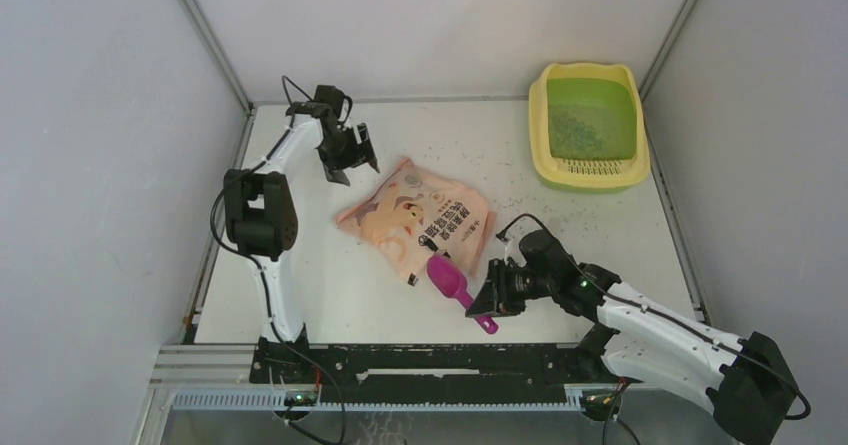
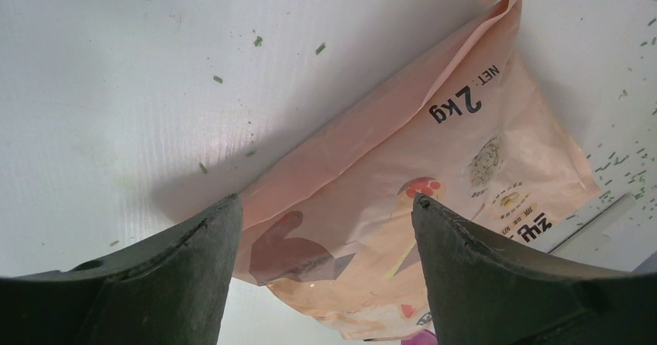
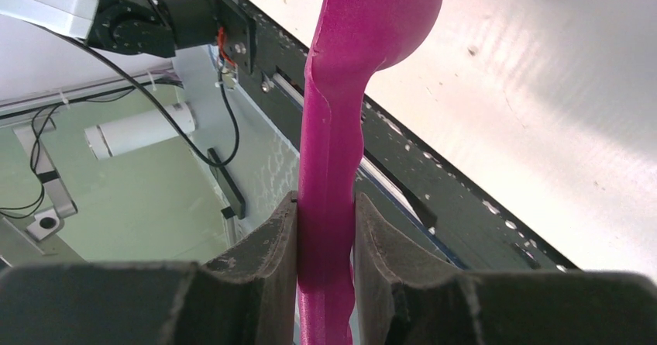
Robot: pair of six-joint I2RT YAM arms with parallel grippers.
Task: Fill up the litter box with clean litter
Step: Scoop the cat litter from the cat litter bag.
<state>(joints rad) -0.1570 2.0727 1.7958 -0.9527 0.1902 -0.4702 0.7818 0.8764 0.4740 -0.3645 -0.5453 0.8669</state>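
Note:
The litter box (image 1: 545, 145), pale yellow rim and green basin, stands at the far right with a thin layer of dark litter (image 1: 575, 125) inside. The peach-pink printed bag (image 1: 417, 213) lies flat mid-table; it also shows in the left wrist view (image 2: 434, 198). My right gripper (image 1: 487, 298) is shut on the handle of the magenta scoop (image 1: 453, 283), seen clamped between its fingers in the right wrist view (image 3: 329, 229). The scoop's bowl sits at the bag's near edge. My left gripper (image 1: 350, 160) is open and empty just above the bag's far-left end (image 2: 325, 205).
Loose litter granules (image 1: 500, 180) are scattered over the white table between the bag and the box. Walls close in on the left, back and right. The black rail (image 1: 420, 360) runs along the near edge.

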